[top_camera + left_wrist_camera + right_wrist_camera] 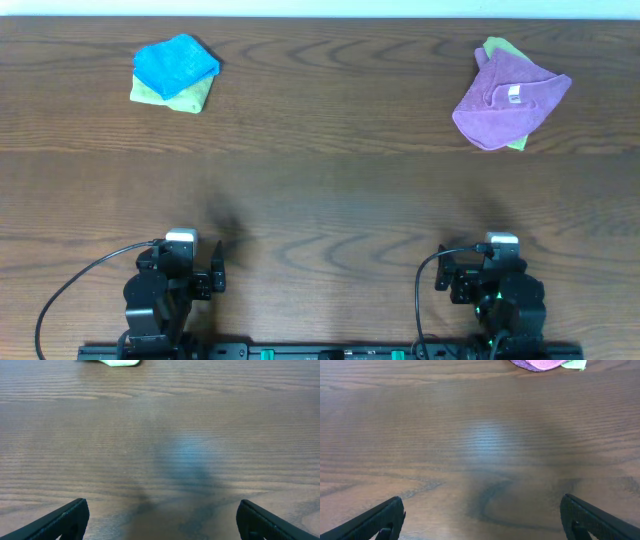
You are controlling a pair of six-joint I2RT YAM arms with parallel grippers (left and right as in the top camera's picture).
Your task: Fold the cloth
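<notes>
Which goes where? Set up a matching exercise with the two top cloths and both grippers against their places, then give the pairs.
Things:
1. blue cloth
2. purple cloth
3. left gripper
4. right gripper

Places:
A. near edge, robot's right, jaws open
B. far side, robot's left, atop a light green cloth
C. near edge, robot's left, jaws open
D. far side, robot's right, white tag showing

Pairs: 1-B, 2-D, 3-C, 4-A
</notes>
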